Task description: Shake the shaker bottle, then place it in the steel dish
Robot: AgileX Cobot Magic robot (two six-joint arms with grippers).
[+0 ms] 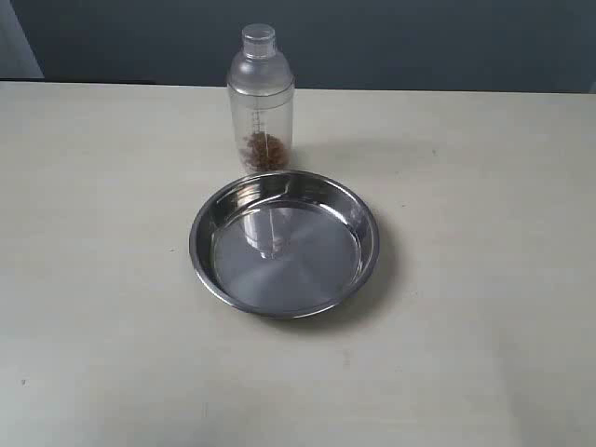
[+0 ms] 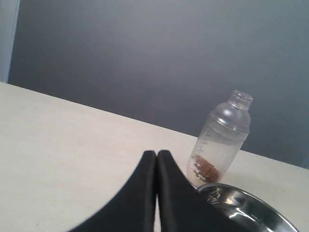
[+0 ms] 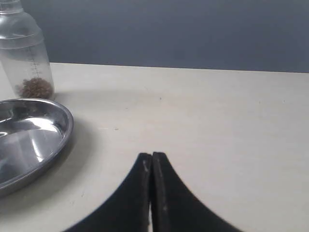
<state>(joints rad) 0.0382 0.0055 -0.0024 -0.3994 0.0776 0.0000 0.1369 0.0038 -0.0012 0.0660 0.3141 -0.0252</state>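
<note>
Clear plastic under a frosted dome and a small round cap (image 1: pixel 259 37), the shaker bottle (image 1: pixel 261 98) stands upright on the pale tabletop (image 1: pixel 484 279). A heap of brown granules (image 1: pixel 264 149) sits at its bottom, and printed measuring marks (image 1: pixel 264 119) run up its side. It stands on the tabletop outside the steel dish (image 1: pixel 371 233), just beside the dish's far rim as the exterior view sees it. Whether the two touch cannot be told. The dish lies flat near the middle of the tabletop, and its shiny bottom mirrors the bottle's body. A dark grey wall (image 1: pixel 447 42) runs behind the tabletop's far edge.

The left pincer (image 2: pixel 156 154) has its two black fingers pressed together along their length, with nothing between them. It hangs well above the bare tabletop, apart from the bottle, and the bottle and an arc of the dish's rim show beyond its tips. The right pincer (image 3: pixel 151 155) is likewise fully closed on nothing, its tips meeting in a thin seam. It is over open tabletop on the other side of the dish, clear of both dish and bottle.
</note>
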